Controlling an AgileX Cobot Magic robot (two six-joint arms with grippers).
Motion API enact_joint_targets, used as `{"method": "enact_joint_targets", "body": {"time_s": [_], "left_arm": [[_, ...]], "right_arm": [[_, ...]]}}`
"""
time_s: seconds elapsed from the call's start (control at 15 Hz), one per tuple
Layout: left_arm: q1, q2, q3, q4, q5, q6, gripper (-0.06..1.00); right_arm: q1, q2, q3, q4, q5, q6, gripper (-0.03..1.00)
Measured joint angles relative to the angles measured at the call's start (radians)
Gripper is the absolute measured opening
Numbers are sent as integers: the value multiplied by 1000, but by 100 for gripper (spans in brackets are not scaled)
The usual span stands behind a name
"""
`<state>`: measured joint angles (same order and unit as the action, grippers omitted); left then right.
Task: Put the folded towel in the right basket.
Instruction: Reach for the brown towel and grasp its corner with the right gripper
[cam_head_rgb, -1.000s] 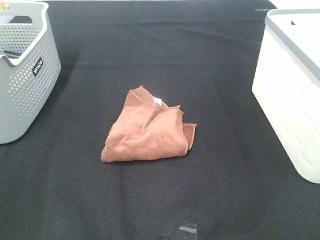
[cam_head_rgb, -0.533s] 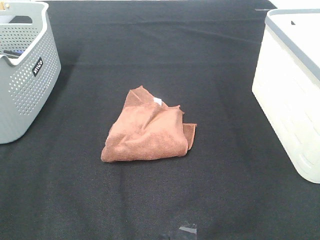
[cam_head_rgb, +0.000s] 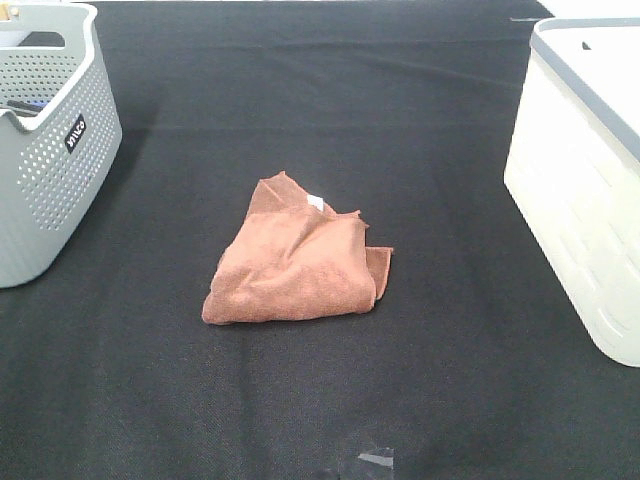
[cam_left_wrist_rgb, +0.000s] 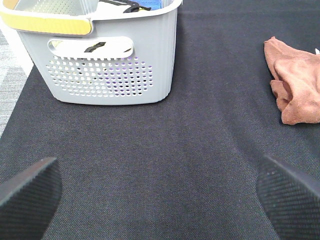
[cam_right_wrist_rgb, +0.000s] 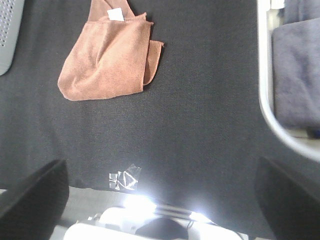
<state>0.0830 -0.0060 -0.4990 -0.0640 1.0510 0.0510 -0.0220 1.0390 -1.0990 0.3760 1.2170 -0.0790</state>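
Rust-brown folded terry towel (cam_head_rgb: 295, 265) lies near the middle of the black cloth-covered tabletop (cam_head_rgb: 400, 100). We see it loosely bunched rather than flat, with a small white label (cam_head_rgb: 315, 203) showing at its far edge. It sits between two baskets and touches neither of them.

At the left edge of the high view stands a grey perforated plastic basket (cam_head_rgb: 50, 150). The left wrist view shows us an oval handle slot in its side wall and a yellow strip (cam_left_wrist_rgb: 45, 22) along one rim. Dark and blue items sit inside it, too small for us to tell apart.

At the right edge stands a white plastic basket with a grey rim (cam_head_rgb: 585, 170). In the right wrist view we find a grey-purple folded cloth (cam_right_wrist_rgb: 297, 75) lying inside it.

We see the left gripper (cam_left_wrist_rgb: 160, 200) with its two dark textured fingertips (cam_left_wrist_rgb: 27, 195) spread wide and only bare tabletop between them. The towel is well apart from it, at the edge of that view.

The right gripper (cam_right_wrist_rgb: 160, 200) is likewise spread wide, pinching nothing, and the towel lies on the tabletop clear of both its fingertips (cam_right_wrist_rgb: 32, 195). A scrap of clear tape (cam_right_wrist_rgb: 124, 179) is stuck to the tabletop near its front edge.
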Motion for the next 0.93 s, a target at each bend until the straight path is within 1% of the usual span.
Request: {"method": "enact_joint_targets", "body": {"time_s": [0.07,0.2,0.27,0.33,0.4,0.47,0.53,0.6,0.67,0.73,0.87,0.93], "left_arm": [[0,0,0,0,0,0,99],[0,0,0,0,0,0,99],[0,0,0,0,0,0,99],[0,0,0,0,0,0,99],[0,0,0,0,0,0,99],[0,0,0,0,0,0,99],[0,0,0,0,0,0,99],[0,0,0,0,0,0,99],[0,0,0,0,0,0,99],[0,0,0,0,0,0,99],[0,0,0,0,0,0,99],[0,0,0,0,0,0,99]], "right_arm": [[0,91,-27,13,-21,-2,97],[0,203,-39,59,-74,-20,97],[0,203,-39,59,-74,-20,97],[12,252,-40,84,-118,-41,97],[44,292,-40,90,-167,-50,97],[123,350,-40,90,-237,-53,97],[176,395,-40,90,-283,-52,97],[211,440,-40,91,-324,-45,97],[232,514,-40,99,-378,-44,97],[234,570,-42,110,-399,-44,97],[235,672,-73,121,-424,-44,97],[235,672,-73,121,-424,-44,97]]}}
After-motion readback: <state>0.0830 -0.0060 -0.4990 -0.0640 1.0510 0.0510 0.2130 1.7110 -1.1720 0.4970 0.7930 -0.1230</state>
